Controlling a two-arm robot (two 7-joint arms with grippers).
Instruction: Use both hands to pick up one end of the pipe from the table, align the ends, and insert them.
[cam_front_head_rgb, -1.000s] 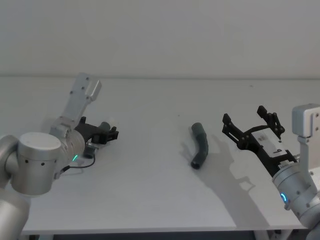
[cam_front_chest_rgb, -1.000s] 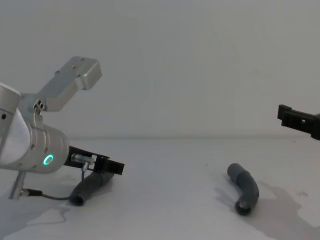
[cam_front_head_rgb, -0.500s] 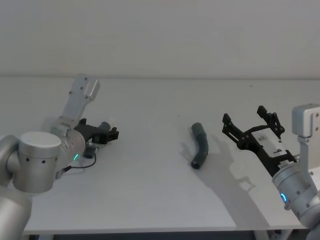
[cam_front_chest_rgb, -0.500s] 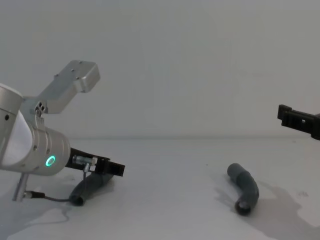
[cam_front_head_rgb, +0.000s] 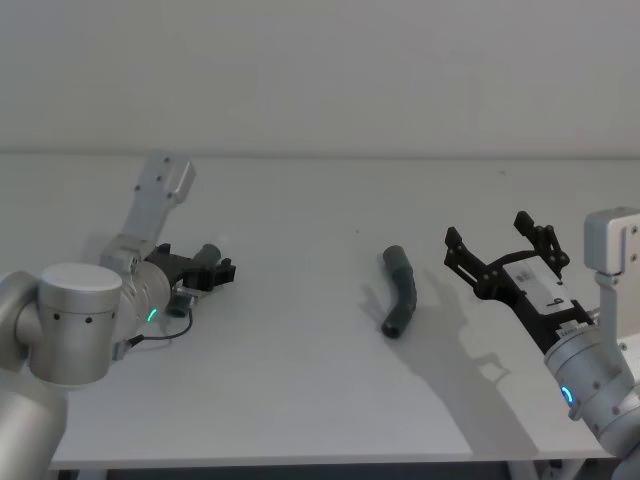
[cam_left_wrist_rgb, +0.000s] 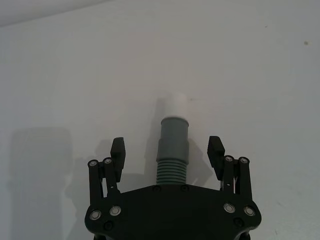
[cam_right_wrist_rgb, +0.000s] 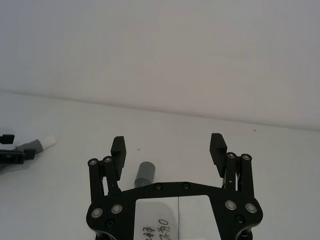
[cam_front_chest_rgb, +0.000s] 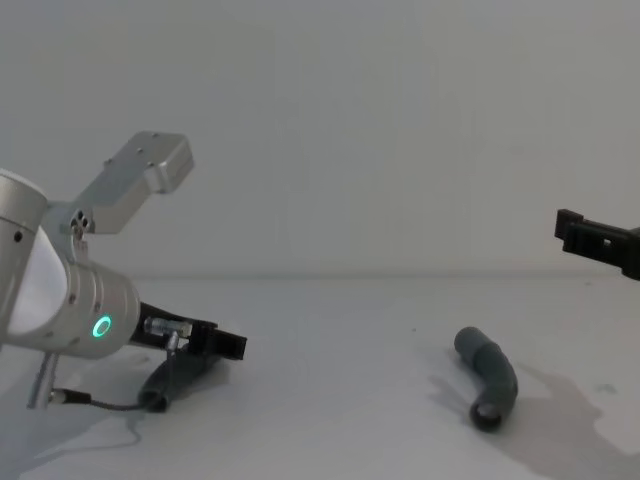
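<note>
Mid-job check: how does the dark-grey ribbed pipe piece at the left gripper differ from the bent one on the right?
The left dark-grey ribbed pipe piece ends in a white spigot tip; the right bent dark-grey pipe piece shows no white tip. The left piece lies between the open fingers of the black left gripper; the right piece lies free, apart from the open black right gripper. Both rest on the white table.
</note>
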